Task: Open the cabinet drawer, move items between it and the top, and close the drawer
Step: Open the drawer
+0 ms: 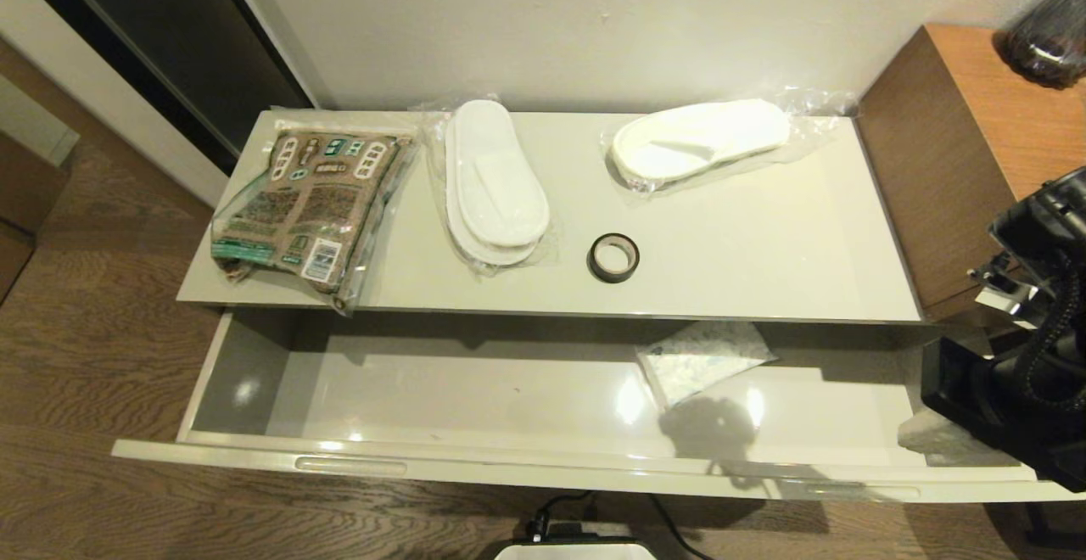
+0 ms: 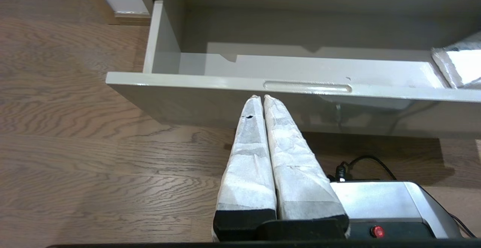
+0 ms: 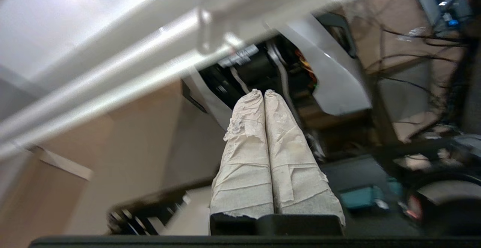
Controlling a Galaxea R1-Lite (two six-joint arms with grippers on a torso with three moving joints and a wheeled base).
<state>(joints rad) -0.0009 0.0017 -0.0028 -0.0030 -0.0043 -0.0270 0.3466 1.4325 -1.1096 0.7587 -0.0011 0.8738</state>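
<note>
Lowest in the head view, the cabinet drawer stands pulled open; a white sachet lies right of its centre. The left gripper hangs before the drawer front, fingers clenched and empty. The right gripper, at the frame's right edge, is likewise clenched on nothing. Farther up, on the top: a tape roll, rigid, likely pinchable across its ring; a floppy packet at left; two slipper pairs, probably light, their plastic wrap slippery.

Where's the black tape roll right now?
In the head view the black tape roll lies on the top near its front edge, right of centre, between the two slipper pairs, not in the open cabinet drawer.
</note>
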